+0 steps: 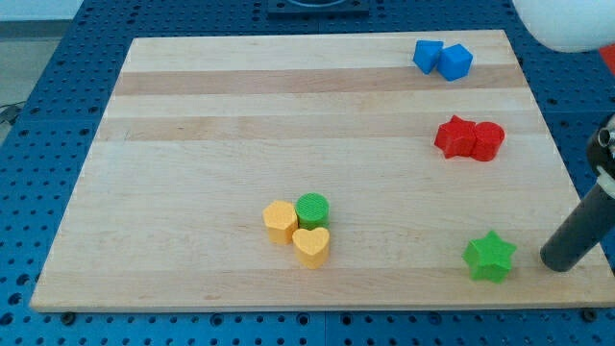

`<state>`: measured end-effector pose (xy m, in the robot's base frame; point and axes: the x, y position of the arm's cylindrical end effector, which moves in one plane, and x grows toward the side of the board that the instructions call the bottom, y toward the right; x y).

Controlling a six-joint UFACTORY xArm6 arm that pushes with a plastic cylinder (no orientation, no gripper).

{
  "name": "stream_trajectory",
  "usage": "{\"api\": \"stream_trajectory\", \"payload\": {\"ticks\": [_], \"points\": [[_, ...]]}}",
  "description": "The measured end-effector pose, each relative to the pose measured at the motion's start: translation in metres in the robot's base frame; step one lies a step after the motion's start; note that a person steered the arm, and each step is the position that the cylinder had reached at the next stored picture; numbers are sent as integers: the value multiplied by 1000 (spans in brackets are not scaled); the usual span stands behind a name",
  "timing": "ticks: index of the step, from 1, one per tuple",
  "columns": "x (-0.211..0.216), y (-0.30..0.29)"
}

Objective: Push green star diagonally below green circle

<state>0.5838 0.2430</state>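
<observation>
The green star (pixel 490 256) lies near the board's bottom right corner. The green circle (pixel 312 209) stands left of it, at the bottom middle, touching a yellow hexagon block (pixel 281 221) and a yellow heart block (pixel 311 246). My tip (pixel 554 264) is just right of the green star, a small gap apart, at the board's right edge. The dark rod rises from it up to the view's right.
Two blue blocks (pixel 442 60) touch each other at the top right. Two red blocks (pixel 469 138) touch each other at the right middle. The wooden board (pixel 192 144) lies on a blue perforated table. A white round object (pixel 567 24) is at the top right corner.
</observation>
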Motion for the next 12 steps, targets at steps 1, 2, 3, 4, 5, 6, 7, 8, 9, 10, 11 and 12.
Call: {"api": "stream_trajectory", "payload": {"ticks": [1,2,3,4,5,6,7,8,9,10,11,12], "points": [[6,-3],[8,-27],[9,-40],[-7,-51],[-19,-80],[-18,-91],[-18,-83],[-18,-41],[-18,-38],[-1,-42],[-1,-53],[-1,-83]]}}
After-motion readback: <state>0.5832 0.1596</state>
